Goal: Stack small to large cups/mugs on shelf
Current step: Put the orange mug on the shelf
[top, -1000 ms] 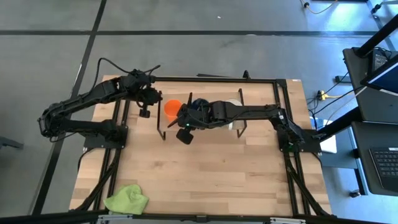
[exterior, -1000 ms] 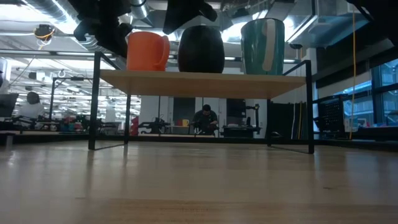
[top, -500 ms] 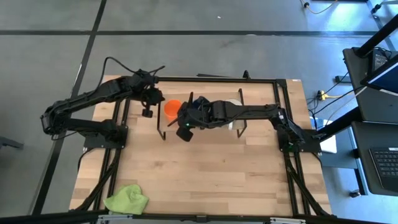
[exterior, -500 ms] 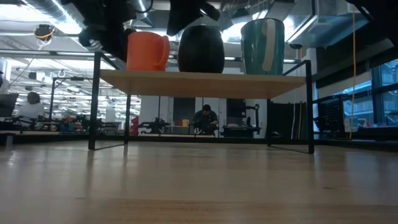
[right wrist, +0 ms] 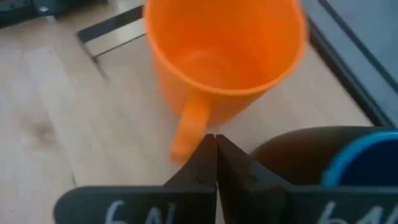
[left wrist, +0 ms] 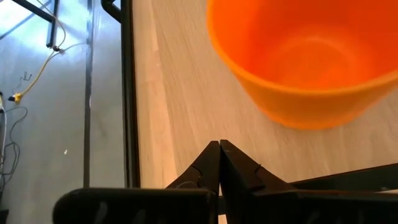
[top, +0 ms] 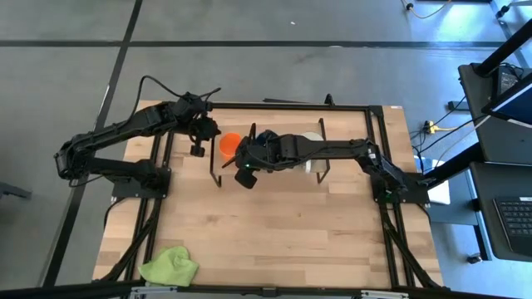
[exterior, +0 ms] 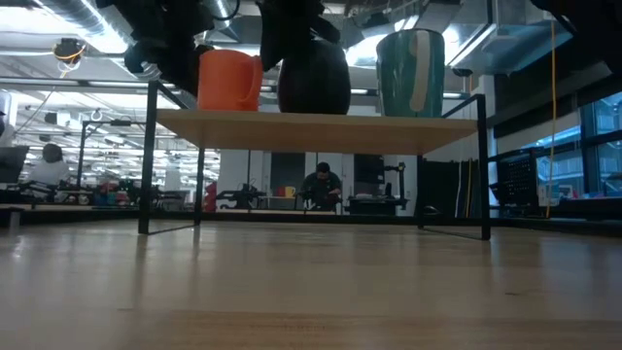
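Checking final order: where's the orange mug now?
The orange mug stands at the shelf's left end in the low view, beside the dark mug.

White mug [top: 313, 138] mostly hidden under right arm; blue mug [right wrist: 348, 163] cropped.

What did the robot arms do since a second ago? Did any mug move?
The right gripper, shut, slid a little toward the orange mug, so its tips now sit at that mug's handle, between it and the blue mug. The left gripper, shut, barely shifted beside the orange mug. All three mugs, the white mug too, stayed on the shelf.
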`<state>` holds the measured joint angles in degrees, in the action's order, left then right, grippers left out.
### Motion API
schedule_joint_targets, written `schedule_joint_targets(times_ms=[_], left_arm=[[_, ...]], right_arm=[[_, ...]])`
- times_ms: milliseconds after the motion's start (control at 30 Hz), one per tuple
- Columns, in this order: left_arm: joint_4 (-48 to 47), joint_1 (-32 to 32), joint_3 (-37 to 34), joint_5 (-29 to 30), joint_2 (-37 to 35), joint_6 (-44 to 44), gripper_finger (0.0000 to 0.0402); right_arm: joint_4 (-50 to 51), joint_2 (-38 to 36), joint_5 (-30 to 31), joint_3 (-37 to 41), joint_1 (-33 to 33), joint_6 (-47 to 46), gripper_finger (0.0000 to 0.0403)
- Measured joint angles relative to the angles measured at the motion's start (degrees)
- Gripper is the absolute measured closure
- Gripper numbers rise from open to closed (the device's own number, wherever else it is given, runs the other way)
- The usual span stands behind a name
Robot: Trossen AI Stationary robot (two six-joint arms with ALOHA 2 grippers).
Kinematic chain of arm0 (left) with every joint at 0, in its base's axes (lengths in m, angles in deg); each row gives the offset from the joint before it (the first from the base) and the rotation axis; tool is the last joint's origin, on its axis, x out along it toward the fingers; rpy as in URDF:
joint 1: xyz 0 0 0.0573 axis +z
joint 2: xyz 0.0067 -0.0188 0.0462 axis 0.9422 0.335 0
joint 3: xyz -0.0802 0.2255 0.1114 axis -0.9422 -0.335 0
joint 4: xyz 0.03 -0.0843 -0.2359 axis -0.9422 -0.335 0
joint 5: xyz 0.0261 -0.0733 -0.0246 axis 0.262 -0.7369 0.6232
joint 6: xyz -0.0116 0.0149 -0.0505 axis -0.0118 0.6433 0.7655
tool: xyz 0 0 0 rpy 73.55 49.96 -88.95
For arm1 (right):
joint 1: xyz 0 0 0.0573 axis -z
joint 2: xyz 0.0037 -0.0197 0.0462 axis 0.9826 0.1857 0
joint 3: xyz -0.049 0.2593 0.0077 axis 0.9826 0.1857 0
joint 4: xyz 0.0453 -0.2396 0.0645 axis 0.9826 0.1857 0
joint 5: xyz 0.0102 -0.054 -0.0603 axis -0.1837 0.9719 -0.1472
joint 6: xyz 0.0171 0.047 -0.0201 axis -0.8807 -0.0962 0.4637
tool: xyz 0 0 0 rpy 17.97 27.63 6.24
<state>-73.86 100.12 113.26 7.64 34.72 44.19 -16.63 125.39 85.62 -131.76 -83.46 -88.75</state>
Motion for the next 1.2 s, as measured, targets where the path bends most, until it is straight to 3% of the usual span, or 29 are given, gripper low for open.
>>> schedule_joint_targets(times_ms=[1200], left_arm=[[6.36,0.02,0.04,-3.86,4.31,-0.35,0.0400]], right_arm=[[-7.12,0.23,-1.23,0.04,0.02,-0.69,0.0403]])
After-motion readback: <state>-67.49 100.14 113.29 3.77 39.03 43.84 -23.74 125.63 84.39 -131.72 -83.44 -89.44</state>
